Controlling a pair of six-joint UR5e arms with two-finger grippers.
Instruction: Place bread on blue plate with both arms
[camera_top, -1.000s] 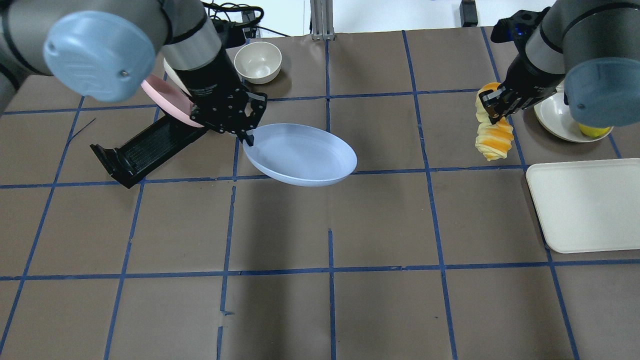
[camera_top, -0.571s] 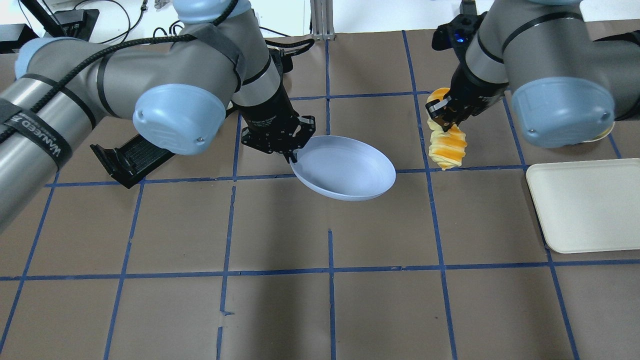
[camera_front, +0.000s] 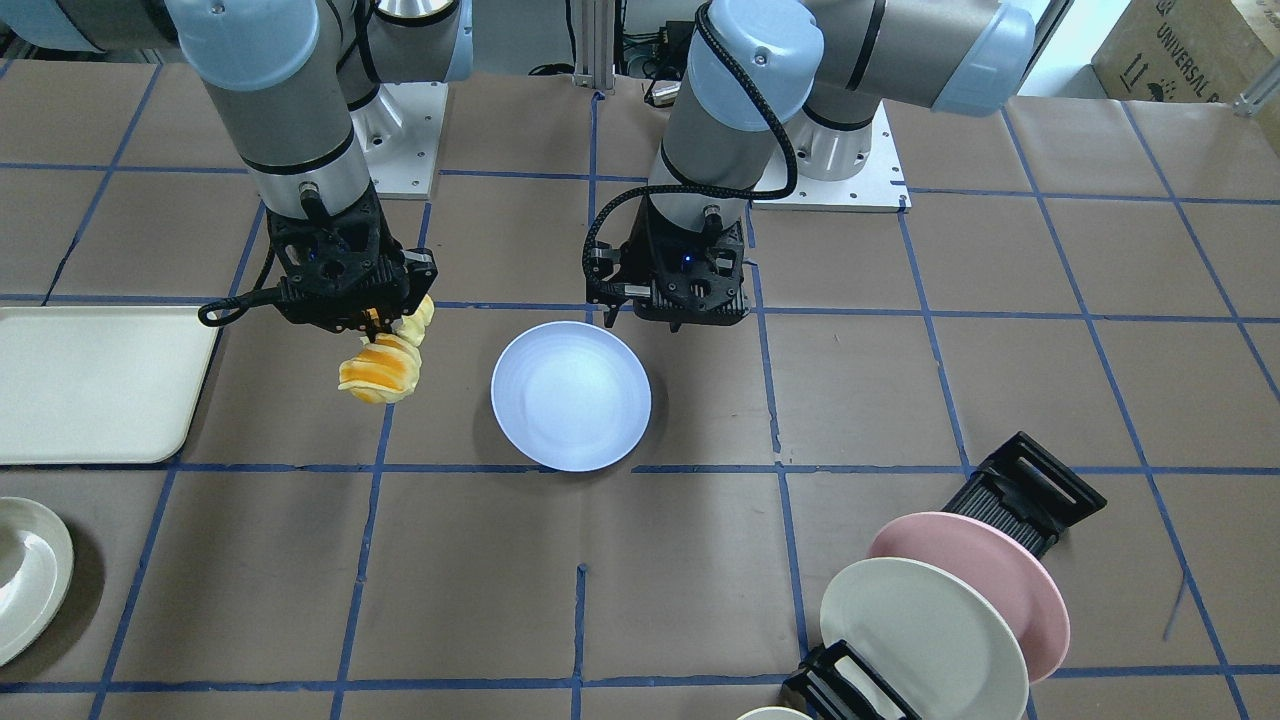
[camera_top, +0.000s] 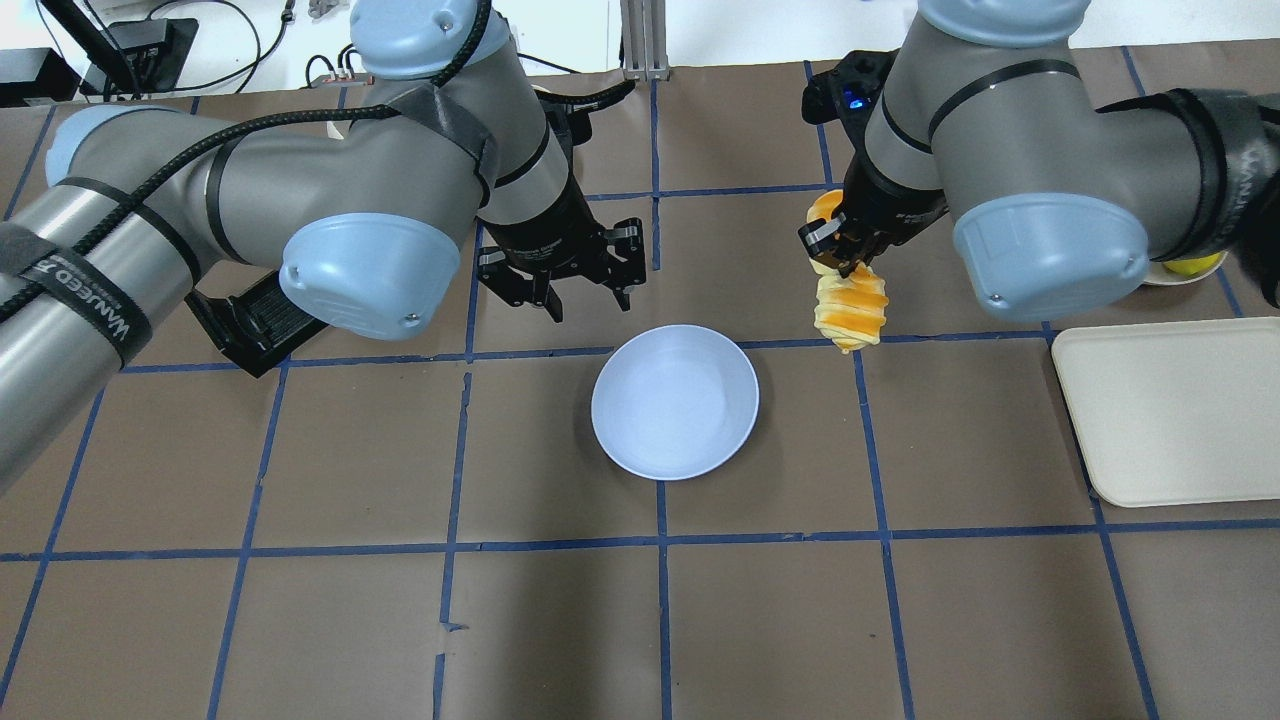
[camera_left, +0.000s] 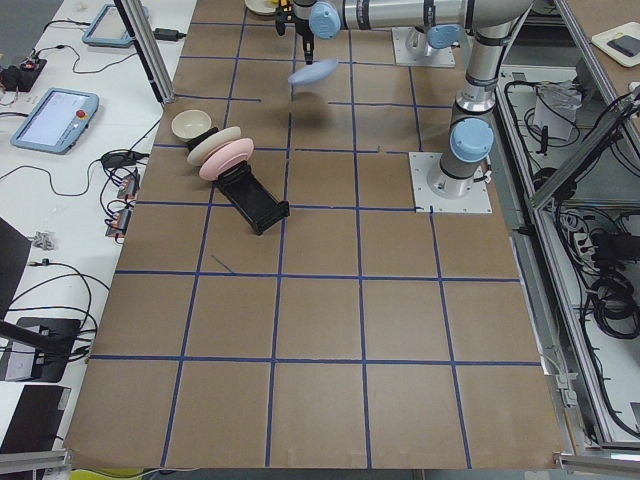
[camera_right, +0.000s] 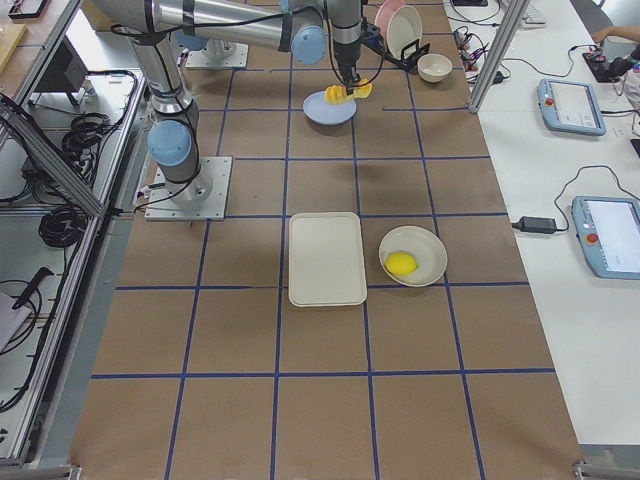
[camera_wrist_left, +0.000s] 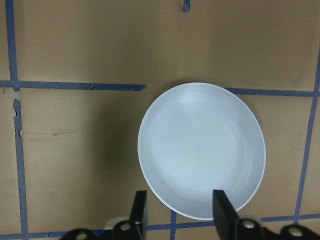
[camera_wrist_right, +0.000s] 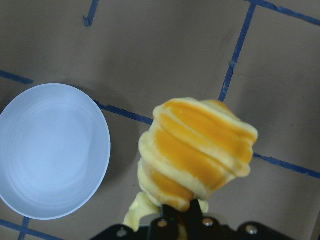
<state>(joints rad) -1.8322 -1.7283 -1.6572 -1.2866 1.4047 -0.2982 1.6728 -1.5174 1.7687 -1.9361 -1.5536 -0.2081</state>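
Observation:
The blue plate (camera_top: 675, 402) lies flat on the brown table near its middle. My left gripper (camera_top: 590, 305) is open and empty, above the table just behind the plate's rear-left rim. In the left wrist view its two fingers (camera_wrist_left: 140, 210) straddle the plate's near rim (camera_wrist_left: 202, 150) without touching it. My right gripper (camera_top: 840, 255) is shut on the middle of the bread (camera_top: 850, 305), an orange and pale yellow striped loaf that hangs down in the air to the right of the plate. The right wrist view shows the bread (camera_wrist_right: 197, 150) beside the plate (camera_wrist_right: 50, 150).
A black dish rack (camera_front: 1030, 490) with a pink plate (camera_front: 1000, 580) and a cream plate (camera_front: 920, 640) stands on the robot's left. A cream tray (camera_top: 1175, 405) and a cream dish with a yellow fruit (camera_right: 412, 257) lie on the right.
My left gripper has let go of the blue plate, which was held tilted and now lies flat; the gripper has opened. My right arm has moved left with the bread, closer to the plate.

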